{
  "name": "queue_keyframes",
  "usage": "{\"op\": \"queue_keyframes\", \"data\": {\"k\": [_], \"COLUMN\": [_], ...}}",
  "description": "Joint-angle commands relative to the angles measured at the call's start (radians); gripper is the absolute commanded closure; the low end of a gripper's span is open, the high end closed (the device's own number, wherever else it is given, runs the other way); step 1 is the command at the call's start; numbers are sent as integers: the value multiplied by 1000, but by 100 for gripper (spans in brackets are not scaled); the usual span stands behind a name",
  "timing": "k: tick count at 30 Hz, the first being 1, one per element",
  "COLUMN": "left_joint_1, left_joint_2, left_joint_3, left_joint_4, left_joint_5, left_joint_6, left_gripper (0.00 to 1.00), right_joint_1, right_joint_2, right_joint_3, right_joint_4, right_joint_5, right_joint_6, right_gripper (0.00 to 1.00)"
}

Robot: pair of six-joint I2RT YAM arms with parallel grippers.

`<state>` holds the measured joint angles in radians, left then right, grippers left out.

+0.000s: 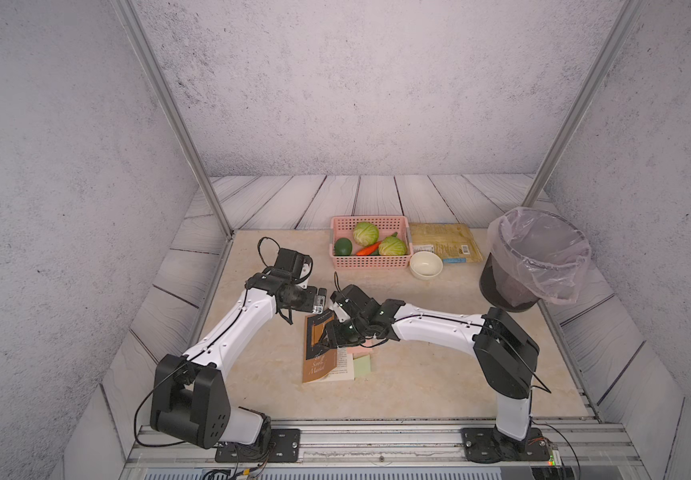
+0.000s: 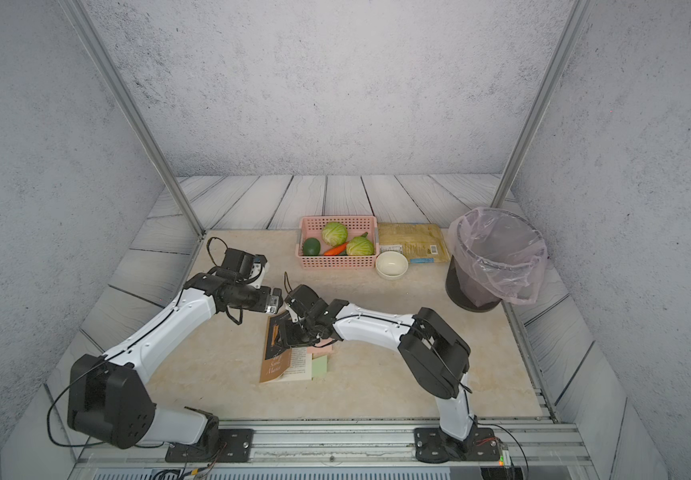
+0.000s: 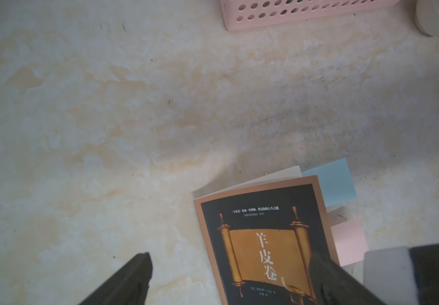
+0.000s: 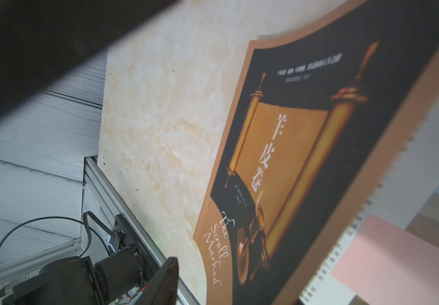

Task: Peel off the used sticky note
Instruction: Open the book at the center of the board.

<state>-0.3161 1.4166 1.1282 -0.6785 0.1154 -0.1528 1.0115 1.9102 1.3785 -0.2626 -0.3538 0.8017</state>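
Top views: basket (image 1: 371, 261), upper centre, holding cabbages (image 1: 366, 232), carrot (image 1: 368, 248), avocado (image 1: 343, 247). Mid-frame, book (image 1: 317, 365) titled "The Scroll Marked", pink sticky note (image 3: 349, 241) poking from its pages. Left fingers (image 3: 134, 280) spread wide; right fingers (image 4: 168, 280) apart, empty.

Near tabletop (image 1: 410, 395) lies bare — basket (image 1: 371, 262), bowl (image 1: 426, 264) and bin (image 1: 501, 286) block the far side.

The beige marble-patterned tabletop (image 1: 418, 386) looks smooth, with a faint sheen. The black-and-copper paperback book (image 3: 266, 250) has a smooth card cover over plain paper pages. The pink paper sticky note (image 3: 349, 241) and the blue paper sticky note (image 3: 332, 182) are matt. The pink perforated basket (image 1: 371, 262) is smooth plastic. The round white bowl (image 1: 426, 266) looks glazed. The translucent bin liner (image 1: 560, 278) is crinkled, shiny film. The silver frame rails (image 1: 377, 440) are dull metal.
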Motion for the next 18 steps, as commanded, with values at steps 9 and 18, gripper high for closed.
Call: {"op": "queue_keyframes", "data": {"k": [9,18], "left_joint_1": [6,6], "left_joint_2": [24,12], "left_joint_3": [75,109], "left_joint_4": [-49,-56], "left_joint_5": [116,113], "left_joint_6": [-5,-19], "left_gripper": [2,2], "right_joint_1": [16,19], "right_joint_2": [-45,-45], "right_joint_3": [-12,-19], "right_joint_4": [64,65], "right_joint_5": [-48,-39], "right_joint_6": [-51,-62], "right_gripper": [40,39]}}
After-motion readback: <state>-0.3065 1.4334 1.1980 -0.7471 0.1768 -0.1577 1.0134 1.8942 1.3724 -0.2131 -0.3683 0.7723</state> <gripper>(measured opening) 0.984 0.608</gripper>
